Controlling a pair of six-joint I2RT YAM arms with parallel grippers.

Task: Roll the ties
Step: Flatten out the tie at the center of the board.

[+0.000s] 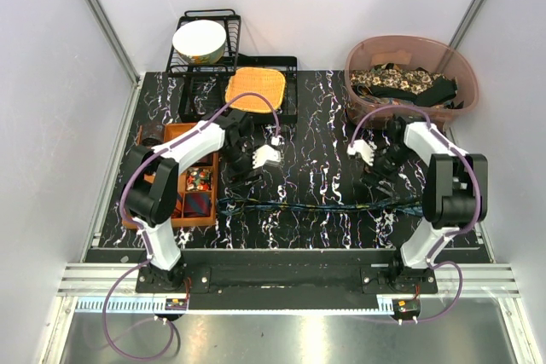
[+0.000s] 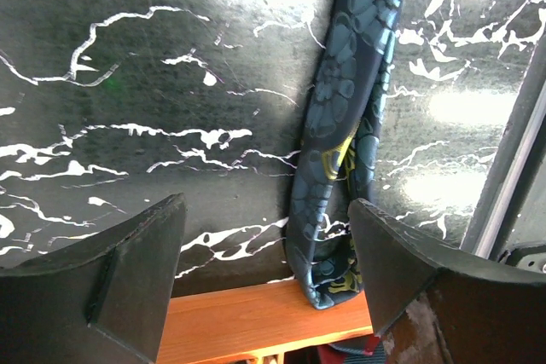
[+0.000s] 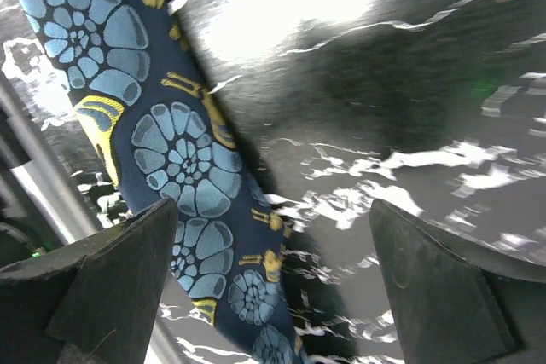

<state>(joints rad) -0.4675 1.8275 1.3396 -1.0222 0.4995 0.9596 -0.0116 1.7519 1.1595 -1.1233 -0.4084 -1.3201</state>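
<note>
A dark blue tie (image 1: 324, 205) with teal-yellow print lies stretched out left to right across the black marbled table. Its narrow end (image 2: 337, 83) rests against the wooden tray's edge (image 2: 247, 321). My left gripper (image 1: 235, 170) hovers open and empty just behind that end; in the left wrist view (image 2: 266, 202) the tie lies by the right finger. My right gripper (image 1: 377, 175) hovers open and empty behind the tie's wide part (image 3: 171, 151), which passes near the left finger in the right wrist view (image 3: 273, 206).
A wooden tray (image 1: 175, 130) at the left holds rolled ties (image 1: 198, 204). A pink basket (image 1: 465, 83) at the back right holds several loose ties (image 1: 401, 81). An orange woven mat (image 1: 254, 89) and a bowl (image 1: 200, 40) sit on a black rack at the back.
</note>
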